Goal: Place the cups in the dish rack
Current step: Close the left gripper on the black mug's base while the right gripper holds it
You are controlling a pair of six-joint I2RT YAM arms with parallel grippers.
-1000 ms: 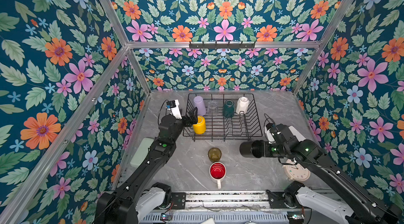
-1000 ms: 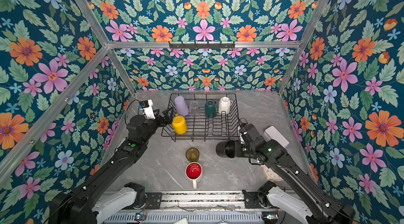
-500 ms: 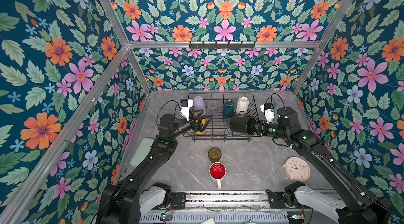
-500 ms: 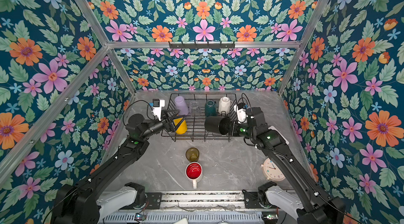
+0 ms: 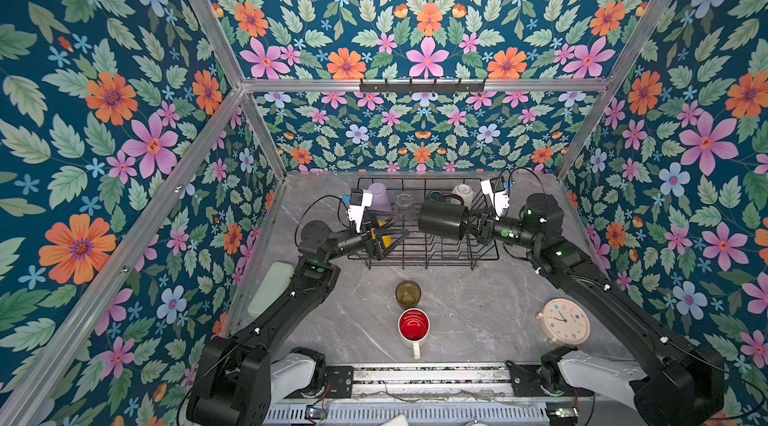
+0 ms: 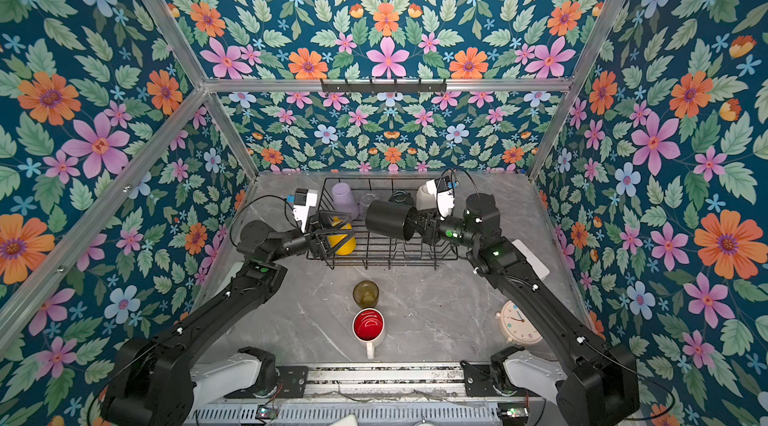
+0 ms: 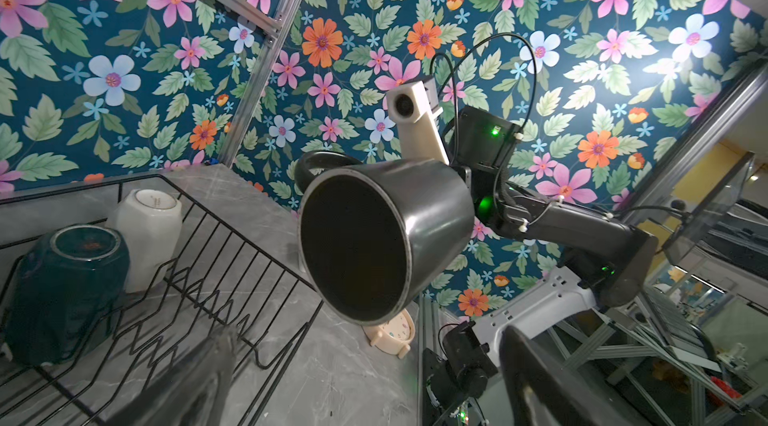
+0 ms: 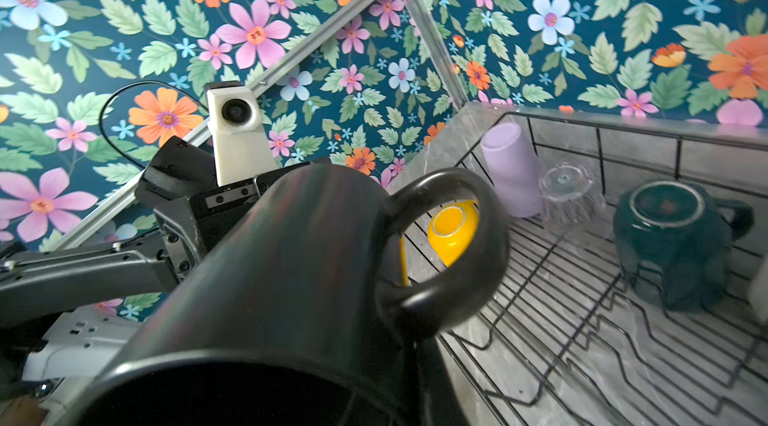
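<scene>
My right gripper (image 5: 471,223) is shut on the rim of the black mug (image 5: 441,220), which it holds on its side in the air over the dish rack (image 5: 432,267). In the left wrist view the black mug's (image 7: 386,237) base faces the camera. The lilac tumbler (image 5: 380,195), clear glass (image 5: 403,205), teal mug (image 5: 434,195), white faceted mug (image 5: 463,193) and yellow mug (image 6: 343,240) stand upside down in the rack. My left gripper (image 5: 384,237) hangs open over the rack's front left corner, above the yellow mug, with nothing between its fingers. The olive glass (image 5: 407,294) and red-lined white mug (image 5: 413,326) stand upright on the table.
A cream alarm clock (image 5: 567,320) stands at the front right of the table. A pale green block (image 5: 272,289) lies by the left wall under my left arm. A black hook rail (image 5: 422,86) hangs on the back wall.
My right arm has lifted the black mug from low over the front table up and back over the rack. My left gripper has swung rightward over the rack's front left corner, still open.
</scene>
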